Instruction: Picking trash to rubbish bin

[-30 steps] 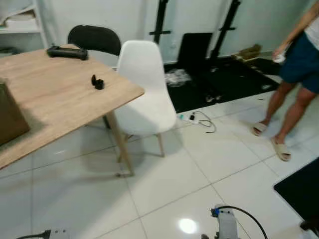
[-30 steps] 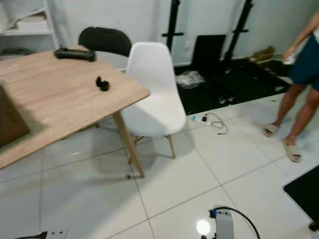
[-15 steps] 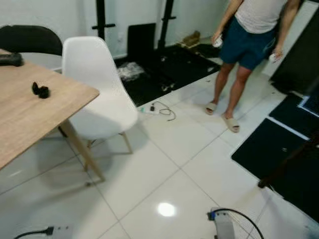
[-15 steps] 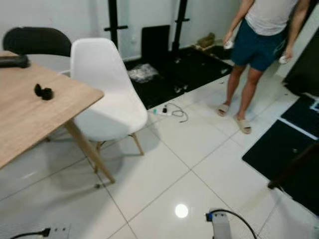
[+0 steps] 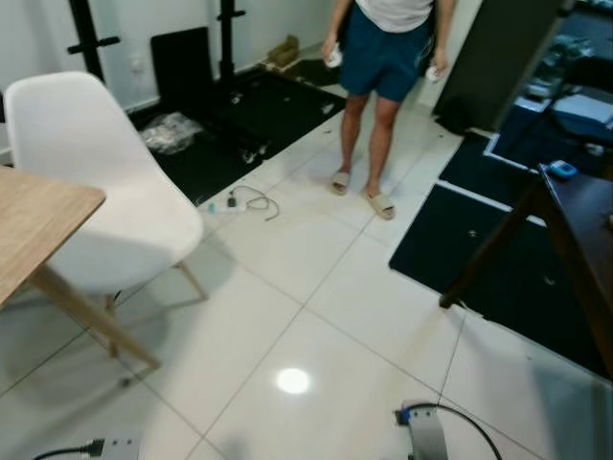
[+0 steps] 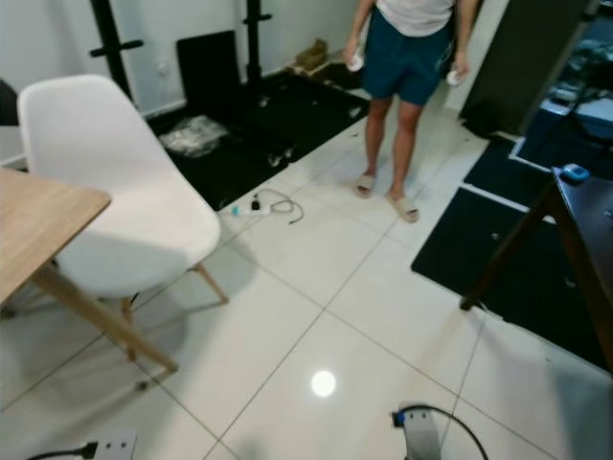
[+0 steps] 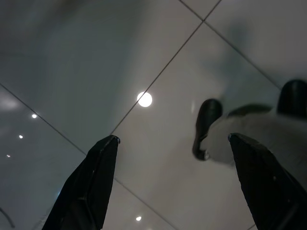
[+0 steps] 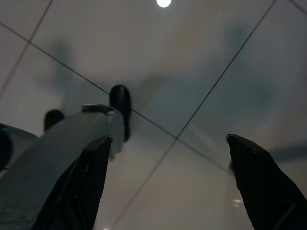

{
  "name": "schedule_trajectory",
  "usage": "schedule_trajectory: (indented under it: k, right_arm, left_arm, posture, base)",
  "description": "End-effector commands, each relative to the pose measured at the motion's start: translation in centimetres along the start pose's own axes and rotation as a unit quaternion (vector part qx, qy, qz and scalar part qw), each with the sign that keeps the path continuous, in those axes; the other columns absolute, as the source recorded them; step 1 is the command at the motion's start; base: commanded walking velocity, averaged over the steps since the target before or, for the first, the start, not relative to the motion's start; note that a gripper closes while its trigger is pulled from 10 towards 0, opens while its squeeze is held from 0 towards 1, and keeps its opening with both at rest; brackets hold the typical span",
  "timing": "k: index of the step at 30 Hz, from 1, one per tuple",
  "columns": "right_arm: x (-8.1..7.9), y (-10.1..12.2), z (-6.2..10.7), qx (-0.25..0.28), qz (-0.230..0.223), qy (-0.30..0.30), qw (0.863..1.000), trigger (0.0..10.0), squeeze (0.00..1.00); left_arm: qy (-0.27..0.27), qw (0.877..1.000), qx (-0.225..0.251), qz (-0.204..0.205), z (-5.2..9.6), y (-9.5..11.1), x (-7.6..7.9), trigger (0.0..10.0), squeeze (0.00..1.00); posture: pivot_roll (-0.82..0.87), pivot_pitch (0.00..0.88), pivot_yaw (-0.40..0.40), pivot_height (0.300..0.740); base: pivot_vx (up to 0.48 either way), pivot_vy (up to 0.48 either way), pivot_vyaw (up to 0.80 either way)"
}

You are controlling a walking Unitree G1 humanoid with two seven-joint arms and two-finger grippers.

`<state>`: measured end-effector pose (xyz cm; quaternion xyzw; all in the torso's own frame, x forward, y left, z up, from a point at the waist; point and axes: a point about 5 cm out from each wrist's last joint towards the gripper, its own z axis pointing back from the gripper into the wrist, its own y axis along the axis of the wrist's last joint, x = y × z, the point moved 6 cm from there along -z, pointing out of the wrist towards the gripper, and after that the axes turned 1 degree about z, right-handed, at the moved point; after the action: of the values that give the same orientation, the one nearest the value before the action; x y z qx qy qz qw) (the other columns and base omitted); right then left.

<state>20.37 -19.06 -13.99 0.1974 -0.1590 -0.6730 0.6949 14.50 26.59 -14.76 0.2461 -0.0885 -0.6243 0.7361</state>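
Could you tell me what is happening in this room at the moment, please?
Nothing is being handled yet. Both arms hang idle: the left end effector and right end effector are open and empty above the white tiled floor. Ahead, a person in sandals stands near the black mats, a white chair sits at the wooden table, and a crumpled clear plastic bag, possibly the trash, lies on a mat.

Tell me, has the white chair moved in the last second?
No. The chair sits at the same corner of the table, same gap to the cable; the camera turned right.
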Motion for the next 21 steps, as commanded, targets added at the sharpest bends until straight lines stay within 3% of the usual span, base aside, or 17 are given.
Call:
schedule_trajectory:
  k: [1, 10, 21]
  right_arm:
    - [0.0, -1.1, 0.1, -0.015, -0.002, -0.001, 1.000, 10.0, 0.00]
    - [-0.2, -1.1, 0.0, -0.016, 0.001, 0.003, 1.000, 10.0, 0.00]
    - [-0.1, -1.4, 0.1, -0.024, 0.022, 0.003, 0.999, 10.0, 0.00]
  left_arm:
    - [-0.005, 1.000, -0.005, -0.004, 0.0, -0.3, 0.4, 10.0, 0.00]
    - [-0.007, 1.000, -0.007, -0.003, 0.0, -0.4, 0.4, 10.0, 0.00]
    - [0.005, 0.999, -0.050, 0.004, 0.4, -2.8, 0.2, 10.0, 0.00]
  posture:
    - [0.15, 0.055, -0.069, 0.740]
    - [0.16, 0.064, -0.072, 0.740]
    - [0.17, 0.071, -0.086, 0.740]
  base:
    - [0.000, 0.000, -0.80]
    - [0.000, 0.000, -0.80]
    - [0.000, 0.000, -0.80]
